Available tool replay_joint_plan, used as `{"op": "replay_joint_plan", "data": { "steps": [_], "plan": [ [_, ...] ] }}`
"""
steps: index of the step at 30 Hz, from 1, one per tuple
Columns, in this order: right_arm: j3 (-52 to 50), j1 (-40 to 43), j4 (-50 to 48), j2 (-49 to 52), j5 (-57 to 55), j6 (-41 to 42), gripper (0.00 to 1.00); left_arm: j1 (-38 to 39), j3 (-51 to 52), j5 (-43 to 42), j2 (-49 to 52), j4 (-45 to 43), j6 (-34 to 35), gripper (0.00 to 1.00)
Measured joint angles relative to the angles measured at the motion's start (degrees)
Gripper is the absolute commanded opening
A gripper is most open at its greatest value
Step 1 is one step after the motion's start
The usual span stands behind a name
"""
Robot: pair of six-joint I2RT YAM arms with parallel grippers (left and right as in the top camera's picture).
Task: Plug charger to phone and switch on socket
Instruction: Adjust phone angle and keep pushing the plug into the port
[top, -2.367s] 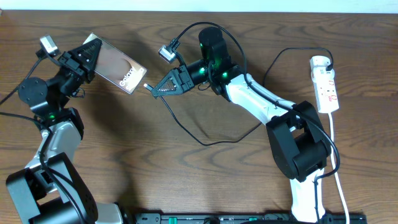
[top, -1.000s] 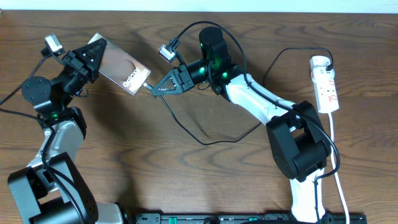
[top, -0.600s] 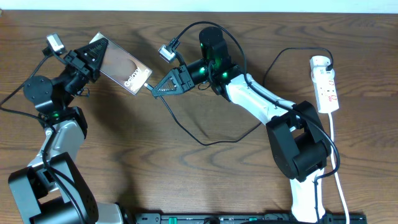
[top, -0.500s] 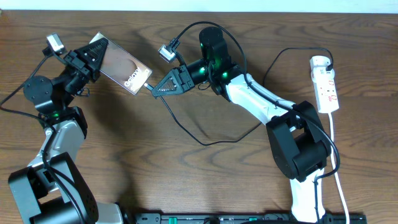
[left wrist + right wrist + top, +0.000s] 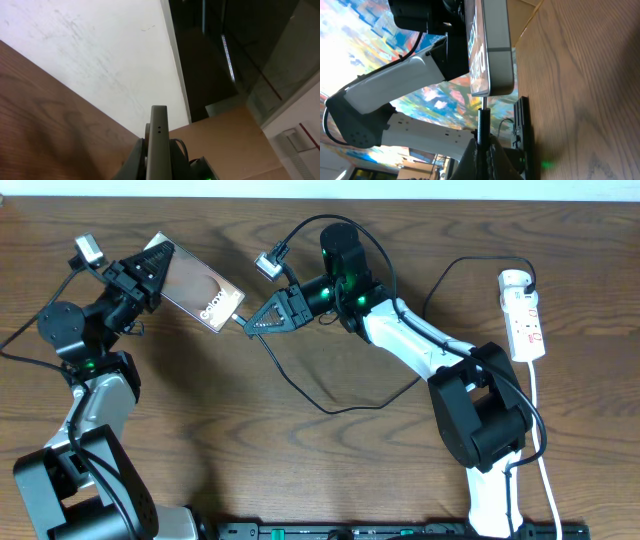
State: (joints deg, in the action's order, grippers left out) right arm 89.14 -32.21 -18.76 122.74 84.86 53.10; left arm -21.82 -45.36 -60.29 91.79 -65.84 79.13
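My left gripper (image 5: 152,268) is shut on the phone (image 5: 197,285), a dark slab with white lettering, held tilted above the table at upper left. Its grey edge shows in the left wrist view (image 5: 159,145) and in the right wrist view (image 5: 492,45). My right gripper (image 5: 248,323) is shut on the charger's small plug tip (image 5: 483,122), which touches the phone's lower end. The black charger cable (image 5: 330,405) loops across the table to a black plug in the socket (image 5: 524,315), a white power strip at far right.
The socket's white cord (image 5: 545,450) runs down the right side past the right arm's base (image 5: 485,430). The left arm's base (image 5: 80,470) stands at lower left. A black rail (image 5: 400,530) lies along the front edge.
The left gripper has brought the phone slightly right toward the plug tip. In the last half second nothing has visibly moved.
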Motion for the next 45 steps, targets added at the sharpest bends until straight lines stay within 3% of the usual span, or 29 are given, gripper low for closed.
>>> {"op": "replay_joint_plan", "data": {
  "steps": [31,41,42,43,45],
  "plan": [
    [-0.04,0.42,-2.51,0.02,3.34,1.38,0.01,1.38,-0.02,-2.36,0.00,-0.26,0.57,0.07],
    [-0.11,0.92,-2.51,0.02,3.78,1.38,0.01,3.76,-0.13,0.72,0.00,-0.39,0.13,0.07],
    [-0.11,0.96,-2.49,0.02,3.78,1.38,0.03,3.85,-0.13,0.90,0.00,-0.39,0.11,0.07],
    [-0.11,0.98,-2.49,0.02,3.78,1.40,0.12,3.89,-0.13,0.96,0.00,-0.39,0.09,0.07],
    [-0.11,0.98,-2.84,0.02,3.04,1.70,0.36,3.91,-0.13,0.48,0.00,-0.37,0.02,0.07]
  ]
}}
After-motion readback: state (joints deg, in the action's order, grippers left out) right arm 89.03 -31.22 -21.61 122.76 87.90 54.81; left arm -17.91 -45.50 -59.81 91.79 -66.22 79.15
